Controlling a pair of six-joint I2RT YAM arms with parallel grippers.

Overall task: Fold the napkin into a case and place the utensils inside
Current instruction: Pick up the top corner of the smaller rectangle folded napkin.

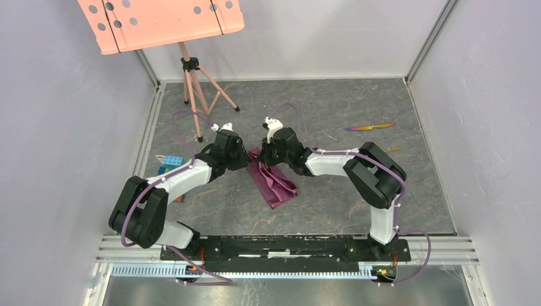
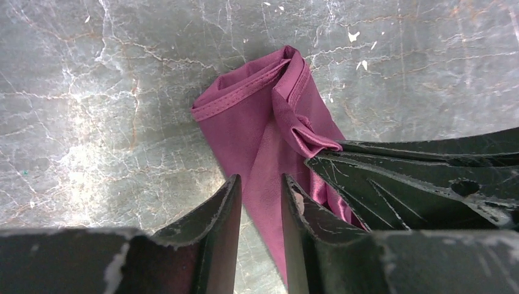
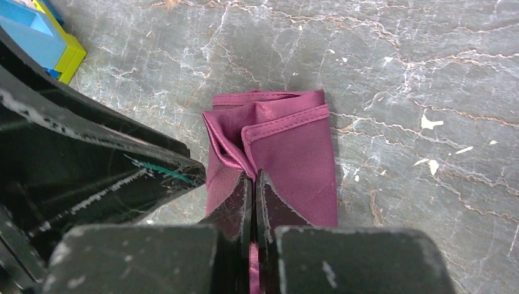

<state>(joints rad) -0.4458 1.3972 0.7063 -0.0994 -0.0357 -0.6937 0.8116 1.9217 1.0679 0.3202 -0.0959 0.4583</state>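
Note:
The plum-purple napkin (image 1: 275, 180) lies folded into a narrow oblong in the middle of the table, its far end bunched up. My right gripper (image 1: 265, 153) is shut on a raised fold of the napkin (image 3: 287, 144) at that far end (image 3: 253, 176). My left gripper (image 1: 245, 157) stands just left of it, its jaws a little apart (image 2: 260, 180) over the cloth (image 2: 245, 122), holding nothing. The rainbow knife (image 1: 370, 127) lies at the far right. A small bit of the gold spoon (image 1: 392, 149) shows behind the right arm.
A blue-and-orange blocky object (image 1: 171, 161) lies beneath the left arm and shows in the right wrist view (image 3: 37, 33). A pink perforated board on a tripod (image 1: 194, 89) stands at the far left. Grey walls enclose the table.

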